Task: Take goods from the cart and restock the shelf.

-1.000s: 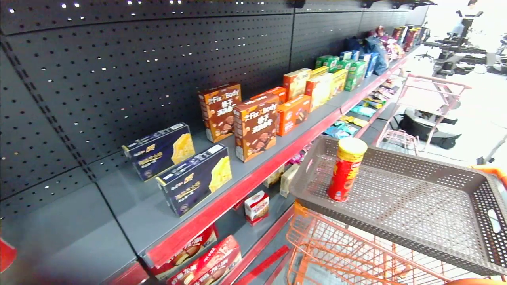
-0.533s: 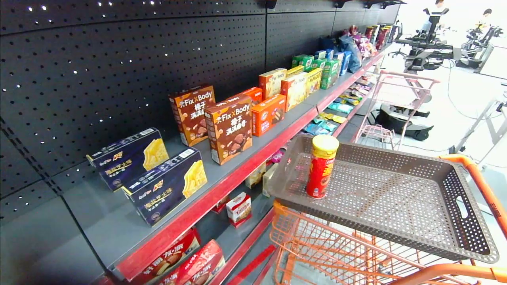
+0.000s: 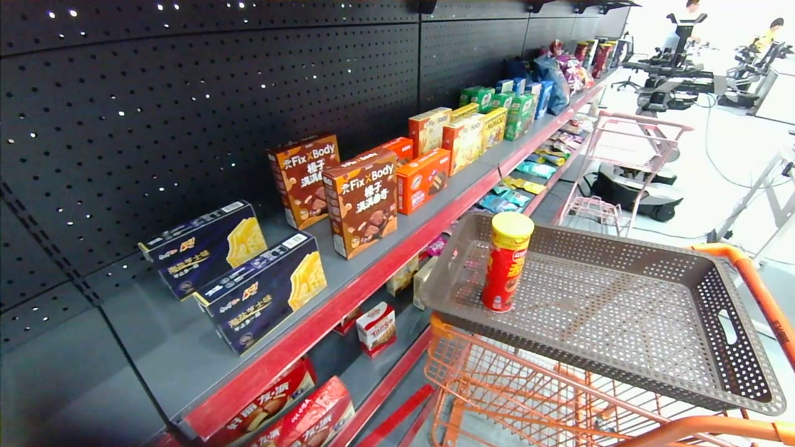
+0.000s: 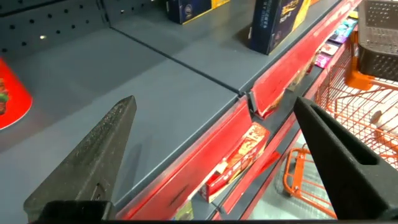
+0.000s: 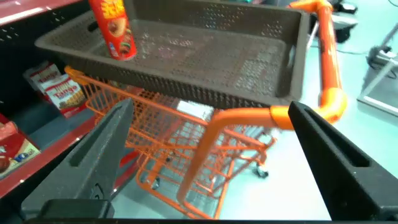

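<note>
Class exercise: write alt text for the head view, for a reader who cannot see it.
A red can with a yellow lid stands upright in a brown perforated tray atop an orange cart. Left of it, a grey shelf holds dark blue boxes, brown boxes and orange boxes.

We see our left tool (image 4: 214,102) with its dark fingers (image 4: 93,162) spread wide apart over the grey shelf (image 4: 155,81) and its red front edge. Dark blue boxes (image 4: 273,25) stand farther along. Past the edge are the orange cart (image 4: 339,93), its brown basket (image 4: 379,31), and red packets (image 4: 239,155) on a lower shelf.
</note>
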Motion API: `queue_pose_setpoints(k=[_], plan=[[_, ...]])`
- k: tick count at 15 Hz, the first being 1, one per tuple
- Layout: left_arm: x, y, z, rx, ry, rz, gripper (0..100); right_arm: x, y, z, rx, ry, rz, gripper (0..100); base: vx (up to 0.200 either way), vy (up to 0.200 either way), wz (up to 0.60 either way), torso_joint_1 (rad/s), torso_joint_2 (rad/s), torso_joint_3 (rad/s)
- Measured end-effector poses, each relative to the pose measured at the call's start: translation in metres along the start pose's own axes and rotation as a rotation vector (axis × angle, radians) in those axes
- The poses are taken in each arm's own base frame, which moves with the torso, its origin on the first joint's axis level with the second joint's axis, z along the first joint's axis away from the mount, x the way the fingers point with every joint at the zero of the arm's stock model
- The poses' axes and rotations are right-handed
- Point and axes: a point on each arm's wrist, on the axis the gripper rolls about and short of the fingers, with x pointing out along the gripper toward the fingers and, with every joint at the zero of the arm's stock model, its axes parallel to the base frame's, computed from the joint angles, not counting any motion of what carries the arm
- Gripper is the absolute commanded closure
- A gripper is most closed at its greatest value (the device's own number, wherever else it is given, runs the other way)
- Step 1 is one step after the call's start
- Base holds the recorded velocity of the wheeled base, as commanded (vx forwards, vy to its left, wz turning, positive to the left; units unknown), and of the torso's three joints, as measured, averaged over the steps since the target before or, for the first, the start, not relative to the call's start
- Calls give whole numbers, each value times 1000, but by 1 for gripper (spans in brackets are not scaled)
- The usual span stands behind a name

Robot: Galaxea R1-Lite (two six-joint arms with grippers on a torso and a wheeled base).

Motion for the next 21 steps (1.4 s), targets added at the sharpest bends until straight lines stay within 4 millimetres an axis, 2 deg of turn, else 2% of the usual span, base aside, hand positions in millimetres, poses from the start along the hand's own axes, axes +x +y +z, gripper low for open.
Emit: queue_pose_setpoints(k=[12,14,17,19,21], plan=[[0,0,0,0,0,1,0,0,-1,0,-9,-1,-26,0,0,0,0,0,0,0],[0,0,0,0,0,0,0,-1,-1,6,-12,-19,-41,0,0,0,0,0,0,0],[0,0,0,0,0,-1,0,-2,-2,56,3,-96,-88,0,0,0,0,0,0,0],[0,0,0,0,1,0,0,11,-2,97,15,-86,-130,0,0,0,0,0,0,0],[0,0,0,0,1,-1,0,27,-3,115,-10,-3,-203,0,0,0,0,0,0,0]])
